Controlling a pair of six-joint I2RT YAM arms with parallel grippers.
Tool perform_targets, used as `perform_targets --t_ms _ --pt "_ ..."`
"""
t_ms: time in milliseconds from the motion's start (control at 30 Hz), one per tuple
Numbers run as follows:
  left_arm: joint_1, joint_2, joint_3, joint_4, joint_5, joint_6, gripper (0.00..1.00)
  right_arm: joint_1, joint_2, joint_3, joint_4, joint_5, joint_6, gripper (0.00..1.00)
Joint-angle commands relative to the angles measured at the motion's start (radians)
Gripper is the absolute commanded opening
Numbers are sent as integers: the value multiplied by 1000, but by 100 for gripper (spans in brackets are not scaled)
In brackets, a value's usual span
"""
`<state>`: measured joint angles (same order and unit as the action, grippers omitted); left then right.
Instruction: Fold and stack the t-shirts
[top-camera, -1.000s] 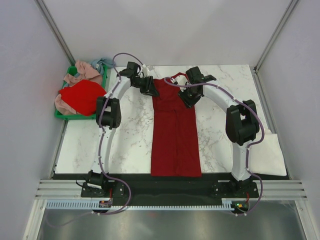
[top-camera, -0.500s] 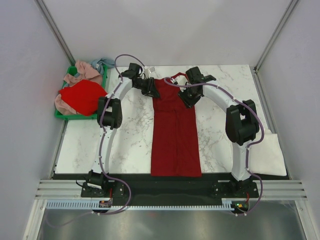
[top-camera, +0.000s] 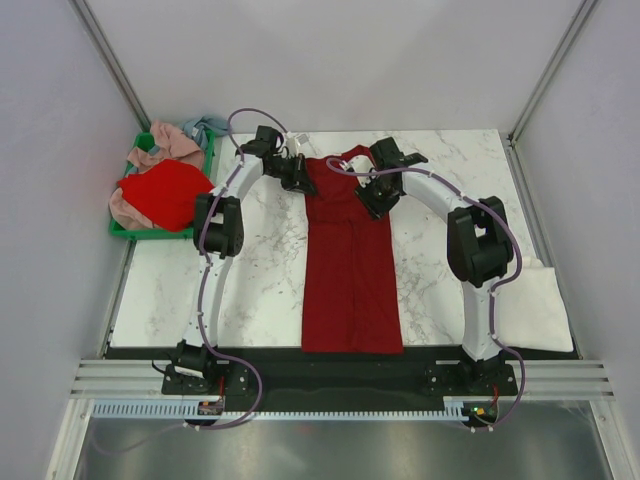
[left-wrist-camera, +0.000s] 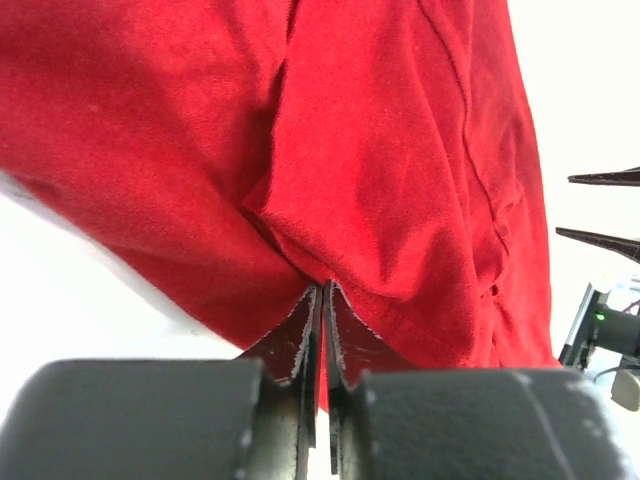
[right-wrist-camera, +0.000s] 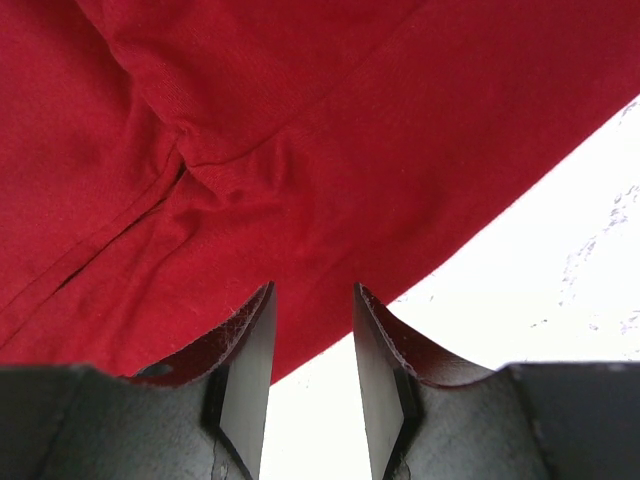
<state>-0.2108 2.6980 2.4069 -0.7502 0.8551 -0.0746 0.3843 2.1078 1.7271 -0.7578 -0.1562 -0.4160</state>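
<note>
- Dark crimson t-shirt (top-camera: 352, 270) lying as long narrow strip down middle of tabletop (top-camera: 260, 290); long axis running near edge to far edge, collar end far.
- Both tools working at far end, one per side.
- Left tool (top-camera: 297, 173) pinching shirt's far-left edge, jaws together on fold of cloth.
- Right tool (top-camera: 376, 196) sitting over far-right edge, jaws apart, gripping nothing.
- Judging: coming fold carrying far end toward near hem, along long axis; right tool needing to clamp first.
- Other t-shirts (top-camera: 160, 195) lying heaped in green crate (top-camera: 118, 233), far left.
</note>
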Motion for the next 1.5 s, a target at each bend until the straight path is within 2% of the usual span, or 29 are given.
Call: perform_targets --t_ms 0,100,500,900,1000,1033,1167,1267,1467 --pt "4 -69 14 22 -10 -2 6 4 9 32 21 1 -6 44" --pt "7 -83 15 20 -16 4 2 5 8 32 23 0 -4 44" --pt "37 -168 14 -5 -53 50 2 5 9 20 44 0 0 44" --pt "48 -170 11 -26 -122 73 2 5 20 31 55 -8 9 44" --pt "50 -171 24 -28 -210 73 15 5 21 29 55 -9 13 44" --pt "50 -178 27 -29 -237 73 24 5 18 31 55 -9 13 44" --pt "60 -239 6 -49 -352 73 39 5 -6 16 55 -2 5 44" --pt "64 -312 -52 -67 -349 108 42 4 -37 -7 61 3 -1 44" --pt "59 -490 -313 -70 -145 192 38 4 -115 -58 74 -5 5 44"
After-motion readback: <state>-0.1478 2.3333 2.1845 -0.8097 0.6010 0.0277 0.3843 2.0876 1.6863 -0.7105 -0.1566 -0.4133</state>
